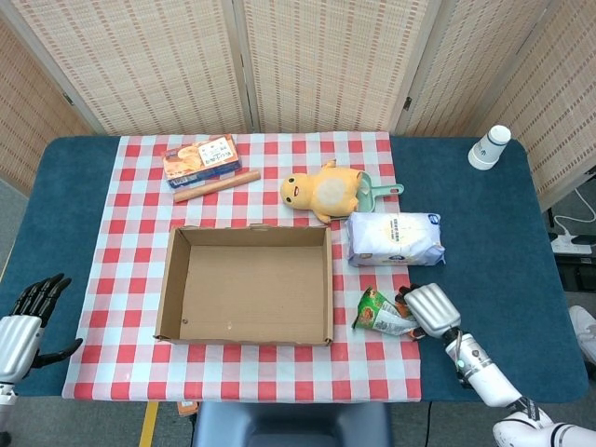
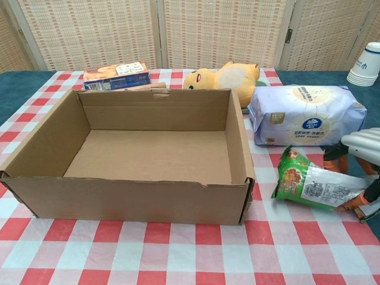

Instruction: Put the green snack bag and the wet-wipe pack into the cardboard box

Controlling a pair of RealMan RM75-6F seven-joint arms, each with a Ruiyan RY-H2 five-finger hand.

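Observation:
My right hand (image 1: 426, 311) (image 2: 360, 160) grips the right end of the green snack bag (image 1: 384, 314) (image 2: 309, 183), which is tilted with its left end lifted off the cloth, just right of the cardboard box (image 1: 247, 284) (image 2: 44, 190). The box stands open with nothing inside. Behind the bag lies the white wet-wipe pack (image 1: 394, 237) (image 2: 304, 114), flat on the cloth. My left hand (image 1: 28, 318) hangs open over the table's near left corner, seen only in the head view.
A yellow plush toy (image 1: 322, 191) (image 2: 224, 75) lies behind the box. A snack box (image 1: 200, 158) (image 2: 115, 75) and a wooden roller (image 1: 216, 185) sit at the back left. A paper cup stack (image 1: 489, 146) (image 2: 367, 64) stands at the back right.

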